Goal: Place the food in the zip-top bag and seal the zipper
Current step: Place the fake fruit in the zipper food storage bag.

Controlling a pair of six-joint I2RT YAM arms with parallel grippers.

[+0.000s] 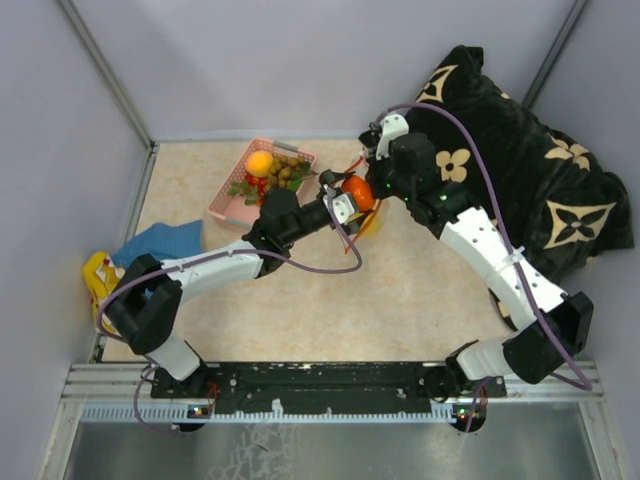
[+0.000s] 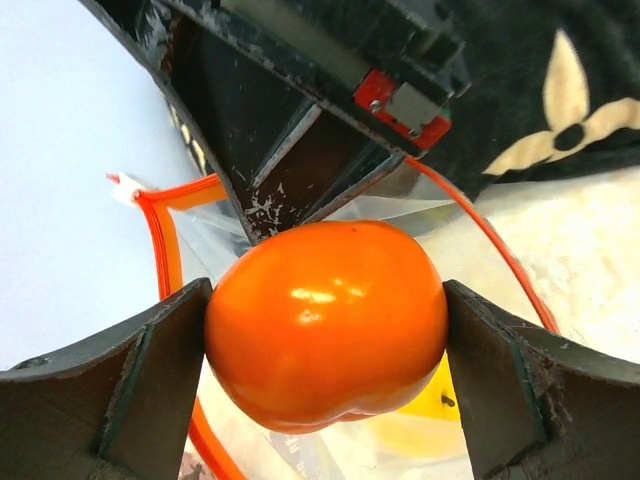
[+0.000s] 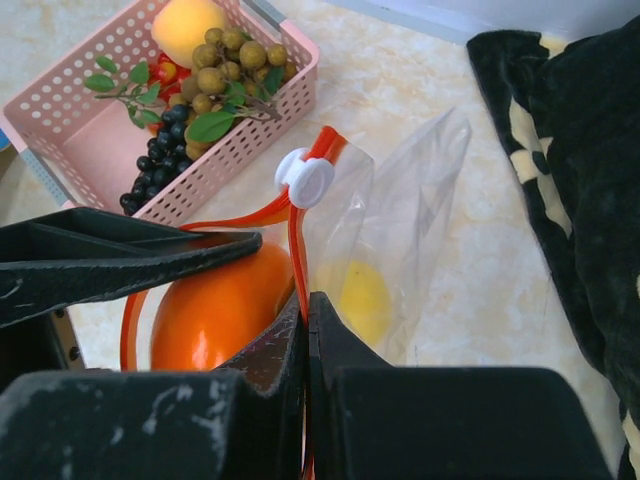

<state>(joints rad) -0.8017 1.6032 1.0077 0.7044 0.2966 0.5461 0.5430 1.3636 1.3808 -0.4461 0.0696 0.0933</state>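
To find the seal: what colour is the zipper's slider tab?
White slider, on a red-orange zipper; clearest in the right wrist view.

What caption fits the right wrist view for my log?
Right gripper pinching the zip-top bag's zipper edge, orange fruit held at the open mouth, yellow fruit inside.

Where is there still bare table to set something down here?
Bare tabletop lies between the left arm and right arm, nearer than the zip-top bag. Crowded: the far middle, where pink basket, left gripper, right gripper and black cushion close in.
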